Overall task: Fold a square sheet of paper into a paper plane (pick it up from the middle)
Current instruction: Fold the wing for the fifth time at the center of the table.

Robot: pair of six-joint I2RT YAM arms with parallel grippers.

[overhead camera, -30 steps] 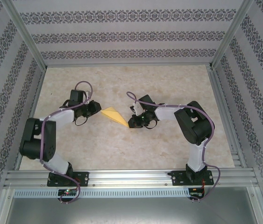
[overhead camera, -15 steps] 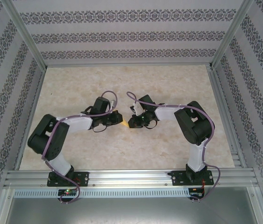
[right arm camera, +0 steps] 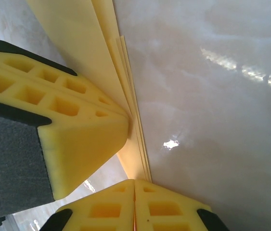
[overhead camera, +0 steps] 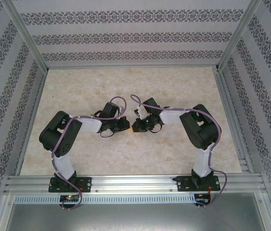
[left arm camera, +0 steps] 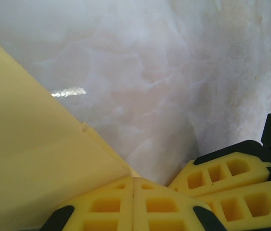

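Two hands sat tip to tip over the middle of the counter (overhead camera: 174, 86): the left hand (overhead camera: 124, 126) and right hand (overhead camera: 135, 127), each pinched fully closed on the paper plane (right arm camera: 77, 38) between them.

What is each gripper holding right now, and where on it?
Both the left gripper and right gripper pinch the folded yellow paper at its layered edge, close together.

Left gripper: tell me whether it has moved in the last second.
Yes. From above, the left gripper has swung right across the table, away from the left rail, meeting the right gripper at the yellow paper.
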